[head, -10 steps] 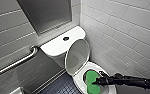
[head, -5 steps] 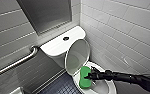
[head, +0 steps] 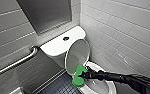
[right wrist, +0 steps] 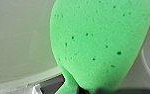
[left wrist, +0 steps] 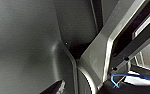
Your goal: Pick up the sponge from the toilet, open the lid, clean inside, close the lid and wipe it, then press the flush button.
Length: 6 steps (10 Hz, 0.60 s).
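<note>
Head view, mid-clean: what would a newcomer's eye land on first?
The bright green sponge, gripped in the right hand over the bowl's rim, stands out against the white toilet. Behind it the oval lid stands raised, leaning back toward the tank, where the small dark flush button sits on top. A metal grab bar runs along the left wall.

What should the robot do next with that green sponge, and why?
Probably keep wiping the rim with the sponge: the lid stands open, and the right tool holds the sponge at the rim.
</note>
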{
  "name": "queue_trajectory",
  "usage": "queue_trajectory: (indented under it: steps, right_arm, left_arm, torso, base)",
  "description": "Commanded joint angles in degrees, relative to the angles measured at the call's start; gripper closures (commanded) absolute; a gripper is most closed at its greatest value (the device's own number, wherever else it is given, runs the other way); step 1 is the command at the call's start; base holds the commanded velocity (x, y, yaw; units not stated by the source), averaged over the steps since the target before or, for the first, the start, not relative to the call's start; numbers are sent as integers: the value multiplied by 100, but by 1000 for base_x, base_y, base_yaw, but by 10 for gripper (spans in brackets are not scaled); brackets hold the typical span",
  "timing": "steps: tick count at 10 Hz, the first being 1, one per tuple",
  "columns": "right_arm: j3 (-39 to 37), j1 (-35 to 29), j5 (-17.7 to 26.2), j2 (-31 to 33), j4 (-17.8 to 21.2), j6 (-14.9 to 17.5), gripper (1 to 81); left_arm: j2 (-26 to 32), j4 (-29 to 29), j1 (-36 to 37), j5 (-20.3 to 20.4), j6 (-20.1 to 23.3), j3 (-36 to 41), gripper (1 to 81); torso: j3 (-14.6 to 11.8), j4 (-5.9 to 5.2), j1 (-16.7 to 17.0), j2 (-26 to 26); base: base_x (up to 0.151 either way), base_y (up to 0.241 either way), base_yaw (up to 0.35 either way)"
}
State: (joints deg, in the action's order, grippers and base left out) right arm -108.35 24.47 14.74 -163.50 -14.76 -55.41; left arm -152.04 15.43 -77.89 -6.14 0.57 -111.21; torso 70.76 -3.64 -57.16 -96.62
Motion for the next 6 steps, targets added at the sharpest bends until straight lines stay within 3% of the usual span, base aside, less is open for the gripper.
queue_trajectory:
  steps: [1, 3, 6]
  right_arm:
    - [26, -263, -24, -273, 9, -14, 811]
    - [191, 142, 3, -55, -61, -14, 811]
    - [1026, 556, -191, 745, -246, -32, 811]
  left_arm:
    - [94, -14, -48, -440, 22, 117, 10]
    - [103, -14, -56, -440, 21, 117, 10]
    - [68, 4, -47, -440, 22, 126, 10]
  torso:
    - [0, 0, 0, 0]
    - [0, 0, 0, 0]
    - [0, 0, 0, 0]
  base:
    - [0, 0, 0]
    - [0, 0, 0]
    - [0, 0, 0]
